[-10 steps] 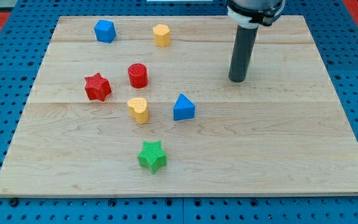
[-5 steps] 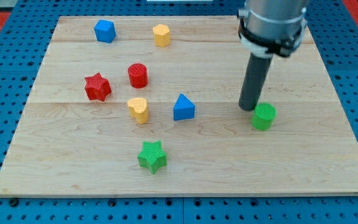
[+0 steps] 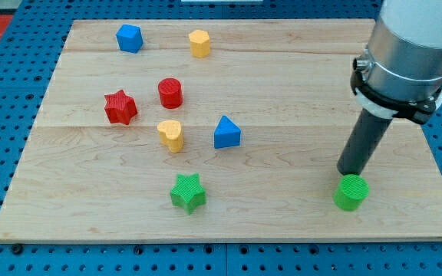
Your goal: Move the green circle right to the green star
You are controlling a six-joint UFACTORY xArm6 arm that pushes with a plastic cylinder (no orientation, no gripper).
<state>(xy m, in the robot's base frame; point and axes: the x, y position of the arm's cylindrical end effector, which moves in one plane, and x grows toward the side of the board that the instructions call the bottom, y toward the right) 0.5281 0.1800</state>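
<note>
Green circle (image 3: pixel 351 192), my tip (image 3: pixel 349 173): further down-right.

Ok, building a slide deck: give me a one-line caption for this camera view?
My tip just above the green circle block, far right of the green star block on the wooden board.

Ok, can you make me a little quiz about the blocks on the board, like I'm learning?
1. True or false: my tip sits just above the green circle in the view.
2. Which block lies nearest the green star? A) blue triangle B) yellow block C) red star
3. Fill in: the green circle is on the green star's ____ side in the view.

Key: 1 true; 2 B; 3 right.
</note>
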